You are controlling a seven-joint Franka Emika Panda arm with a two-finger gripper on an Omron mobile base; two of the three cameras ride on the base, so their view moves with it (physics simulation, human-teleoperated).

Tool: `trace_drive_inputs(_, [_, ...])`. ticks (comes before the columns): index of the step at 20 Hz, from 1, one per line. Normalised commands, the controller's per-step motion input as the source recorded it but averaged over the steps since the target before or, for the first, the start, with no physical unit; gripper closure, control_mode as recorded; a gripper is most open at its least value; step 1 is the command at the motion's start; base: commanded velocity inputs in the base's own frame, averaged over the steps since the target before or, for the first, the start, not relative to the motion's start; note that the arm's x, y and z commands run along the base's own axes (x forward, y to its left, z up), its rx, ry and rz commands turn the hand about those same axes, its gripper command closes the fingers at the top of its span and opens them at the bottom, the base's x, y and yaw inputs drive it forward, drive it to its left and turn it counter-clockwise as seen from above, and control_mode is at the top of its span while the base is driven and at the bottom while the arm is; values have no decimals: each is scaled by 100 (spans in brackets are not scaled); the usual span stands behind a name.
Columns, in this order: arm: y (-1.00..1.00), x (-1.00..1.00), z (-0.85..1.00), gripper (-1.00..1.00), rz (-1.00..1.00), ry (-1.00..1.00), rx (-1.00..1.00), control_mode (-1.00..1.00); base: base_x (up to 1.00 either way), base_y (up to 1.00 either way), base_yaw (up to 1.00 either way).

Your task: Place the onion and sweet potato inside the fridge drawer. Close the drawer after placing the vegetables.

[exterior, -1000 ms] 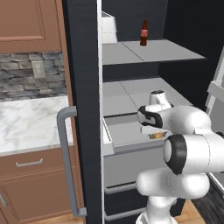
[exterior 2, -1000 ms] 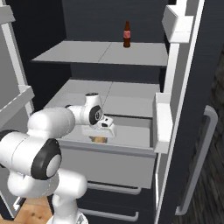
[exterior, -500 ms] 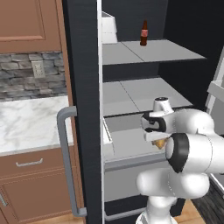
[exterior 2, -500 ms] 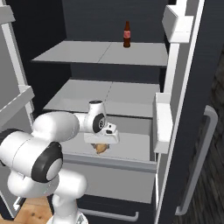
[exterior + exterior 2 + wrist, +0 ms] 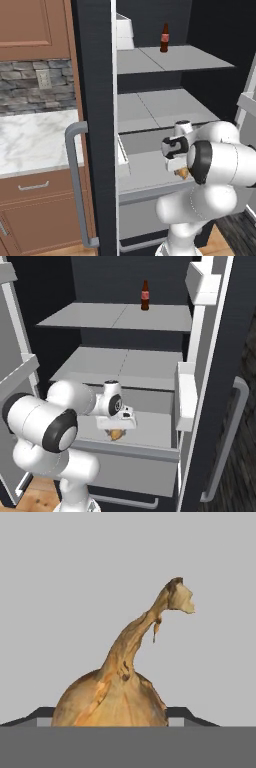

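Since a second ago the hand has stayed around the mid-width of the drawer and moved outward with it, taking the onion along; fridge, shelves and bottle unchanged, base not moved.

Onion [image 5: 117, 692] sits clamped between the two fingertips [image 5: 42, 713], golden-brown bulb with its thin stalk curving up to the right in the hand view, plain light-grey surface behind it. From the right base view the onion [image 5: 116, 433] hangs just under the gripper [image 5: 117, 429], low inside the fridge drawer [image 5: 150, 453], near its front wall, about mid-width. Left base view: onion [image 5: 183, 173] peeks out as a small orange-brown spot below the gripper [image 5: 179, 169], partly hidden by the arm's elbow. Cannot tell whether the bulb touches the drawer floor.

Fridge drawer [image 5: 145, 172] is pulled out, wide light-grey box, flat front facing the robot. Sweet potato not made out in these views.

Above the drawer, two light-grey shelves [image 5: 125, 363]; a brown bottle [image 5: 145, 295] stands upright on the upper shelf, far back. Open fridge door with long grey handle [image 5: 77, 185] to the left; marble counter [image 5: 32, 142] and wooden cabinets beyond it. Right door with white bins [image 5: 186, 396] on the right.
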Motion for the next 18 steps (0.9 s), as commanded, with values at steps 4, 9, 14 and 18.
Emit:
trace_drive_inputs(4, [0, -9, -57, 100, 5, 2, 0, -100, 0, 0, 0])
trace_drive_inputs(9, [-2, -10, -46, -100, 4, 2, 0, -100, 0, 0, 0])
trace_drive_inputs(14, [-12, -4, 15, -100, 0, -1, 2, -100, 0, 0, 0])
trace_drive_inputs(18, [-10, 0, 82, -100, 0, -10, 0, -100, 0, 0, 0])
